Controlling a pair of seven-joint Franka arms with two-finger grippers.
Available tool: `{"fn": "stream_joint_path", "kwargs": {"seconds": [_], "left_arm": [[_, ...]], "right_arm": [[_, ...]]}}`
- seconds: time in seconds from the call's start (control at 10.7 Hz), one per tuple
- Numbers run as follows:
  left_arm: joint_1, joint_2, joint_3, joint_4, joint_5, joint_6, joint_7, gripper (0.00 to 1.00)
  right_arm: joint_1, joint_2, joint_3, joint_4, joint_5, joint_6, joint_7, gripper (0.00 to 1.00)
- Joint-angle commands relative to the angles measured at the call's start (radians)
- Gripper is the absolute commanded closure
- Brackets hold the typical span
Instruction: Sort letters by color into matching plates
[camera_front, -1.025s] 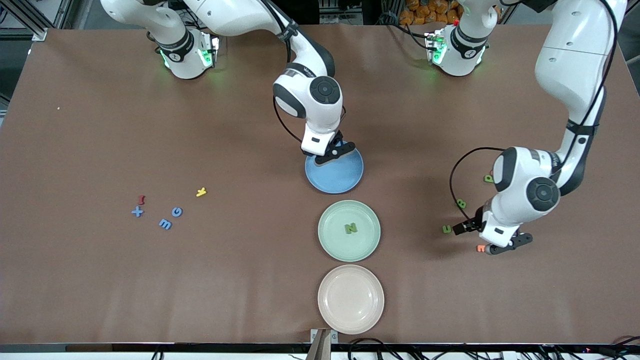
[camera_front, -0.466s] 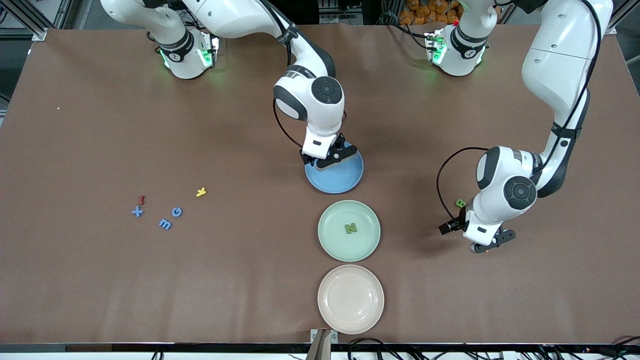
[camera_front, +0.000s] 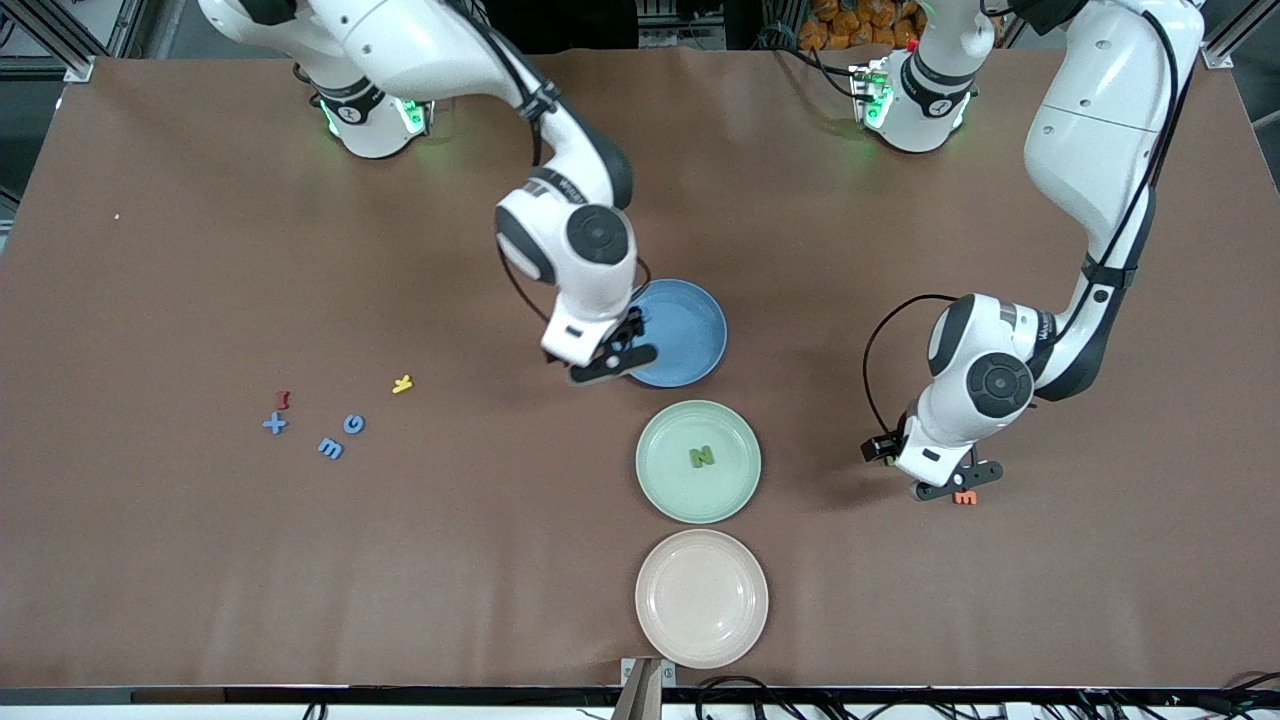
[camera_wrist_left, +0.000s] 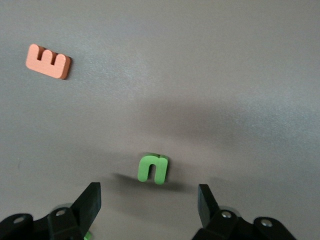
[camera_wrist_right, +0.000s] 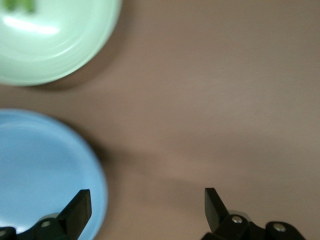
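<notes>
The blue plate (camera_front: 690, 330) has no letter showing on it. The mint green plate (camera_front: 660, 470) holds a green N (camera_front: 703, 457). The beige plate (camera_front: 702, 598) is bare. My right gripper (camera_front: 612, 365) is open and empty, over the blue plate's edge (camera_wrist_right: 45, 170) and the table beside it. My left gripper (camera_front: 950, 488) is open, low over the table, with a small green letter (camera_wrist_left: 153, 168) just ahead of its fingertips and untouched. An orange letter (camera_front: 966, 497) lies beside it, also in the left wrist view (camera_wrist_left: 48, 61).
Loose letters lie toward the right arm's end: a yellow Y (camera_front: 402, 384), a red one (camera_front: 283, 400), a blue plus (camera_front: 274, 424), a blue G (camera_front: 354, 423) and another blue one (camera_front: 330, 448). The three plates stand in a row mid-table.
My right gripper moved off the blue plate's farther rim to its left edge in the front view. My left gripper shifted toward the plates and now covers the green letters in the front view.
</notes>
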Motion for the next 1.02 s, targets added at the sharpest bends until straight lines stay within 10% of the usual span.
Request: {"fn": "stream_joint_path", "kwargs": {"seconds": [0.0,0.93], "left_arm": [[0.001,0.005,0.001,-0.003,0.034,0.015,0.006,0.22],[0.013,0.025,0.001,-0.001,0.034,0.056,0.057,0.34]], "right_arm": [[-0.182,-0.090,0.026,-0.067,-0.027,-0.024,-0.039,0.00],[-0.517,-0.211,0.009,-0.233,0.130,0.035,0.069,0.00]]}}
